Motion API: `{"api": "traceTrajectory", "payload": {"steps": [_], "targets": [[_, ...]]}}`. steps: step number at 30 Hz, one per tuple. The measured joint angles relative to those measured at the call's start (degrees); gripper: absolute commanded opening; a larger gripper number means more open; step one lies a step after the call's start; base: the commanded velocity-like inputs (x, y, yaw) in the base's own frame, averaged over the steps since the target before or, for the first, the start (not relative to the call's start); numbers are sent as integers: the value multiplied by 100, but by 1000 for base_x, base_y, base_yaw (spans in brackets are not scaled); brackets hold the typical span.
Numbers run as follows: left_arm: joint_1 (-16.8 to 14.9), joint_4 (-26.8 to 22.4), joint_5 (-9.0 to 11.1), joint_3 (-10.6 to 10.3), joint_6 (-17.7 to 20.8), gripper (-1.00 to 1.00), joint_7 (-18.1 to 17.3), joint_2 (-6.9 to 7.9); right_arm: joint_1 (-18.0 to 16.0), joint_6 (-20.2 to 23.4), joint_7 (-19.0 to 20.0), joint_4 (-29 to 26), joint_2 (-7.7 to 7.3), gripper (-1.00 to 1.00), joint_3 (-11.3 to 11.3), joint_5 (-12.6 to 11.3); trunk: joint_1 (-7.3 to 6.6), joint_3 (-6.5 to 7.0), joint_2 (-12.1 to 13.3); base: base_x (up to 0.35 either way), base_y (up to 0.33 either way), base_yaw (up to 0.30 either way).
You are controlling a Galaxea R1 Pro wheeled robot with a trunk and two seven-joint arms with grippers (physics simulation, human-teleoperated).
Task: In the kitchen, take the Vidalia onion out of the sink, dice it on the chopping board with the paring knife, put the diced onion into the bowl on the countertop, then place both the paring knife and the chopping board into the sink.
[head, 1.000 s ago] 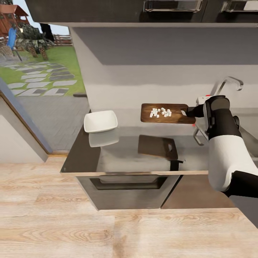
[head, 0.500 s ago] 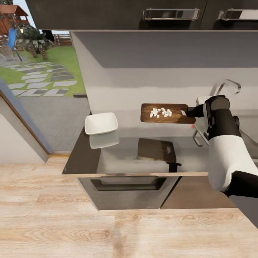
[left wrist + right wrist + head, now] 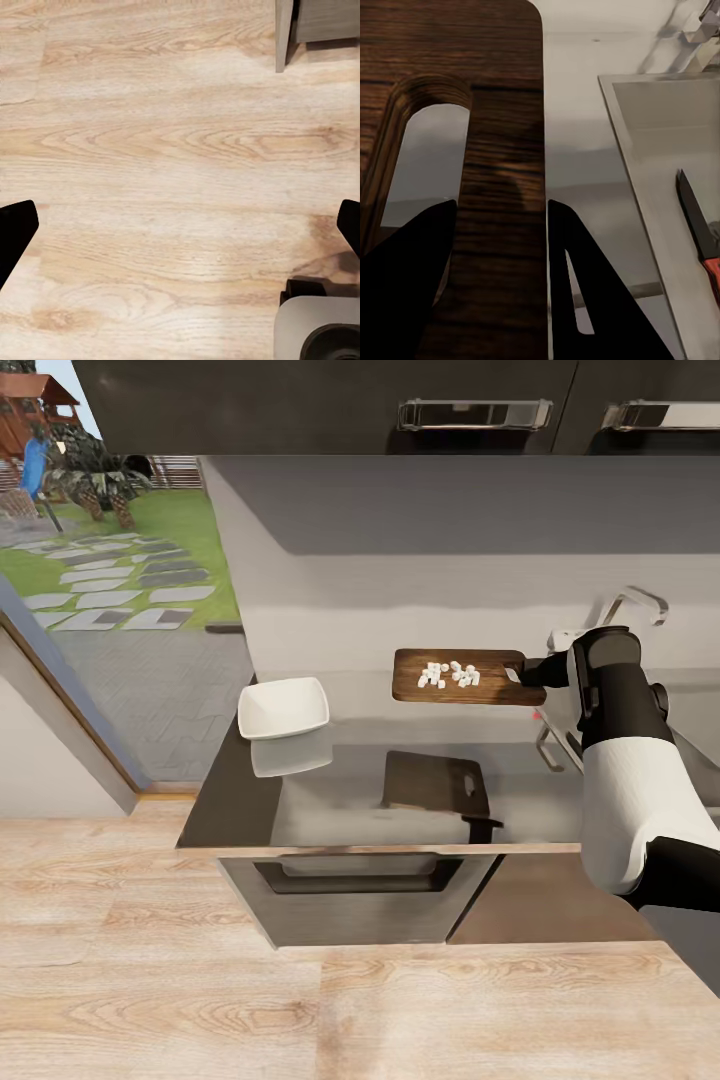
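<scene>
Head view: the right gripper [image 3: 522, 674] is clamped on the handle end of the chopping board [image 3: 455, 676], holding it level in the air above the countertop [image 3: 330, 800], with the pile of diced onion [image 3: 448, 674] resting near the board's middle. Compared with a second ago, the whole picture has slid a little, so the camera has moved; the board and arm sit at much the same spot in the picture, and the dice have not shifted on the wood. The bowl [image 3: 283, 708] stands on the worktop well to the left of the board's free end, so my guess is the carry toward it is barely under way. The tap [image 3: 630, 602] rises behind the arm.

Left wrist view: the left gripper [image 3: 180, 225] has its fingers spread wide with nothing between them, hanging over the wooden floor [image 3: 165, 142].

Right wrist view: the two dark fingers [image 3: 405, 285] pinch the board beside its slot-shaped handle hole [image 3: 426, 161]. Past the board's edge lies the sink [image 3: 675, 150], and the paring knife [image 3: 699, 229] already rests inside the basin, apart from the claw.
</scene>
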Motion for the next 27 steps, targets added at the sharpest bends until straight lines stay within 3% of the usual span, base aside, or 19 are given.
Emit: {"api": "traceTrajectory", "payload": {"steps": [6,19,27], "targets": [[0,0,0,0,-3,100,1,1,1,-2,-1,0,-2,-100,1,6,0,0,0,0,129,0],[0,0,0,0,-1,100,1,1,2,-2,2,0,-7,-100,1,12,0,0,1,4,298,0],[0,0,0,0,5,100,1,0,2,-2,0,-8,-12,-100,1,20,-1,0,0,124,313,0]]}}
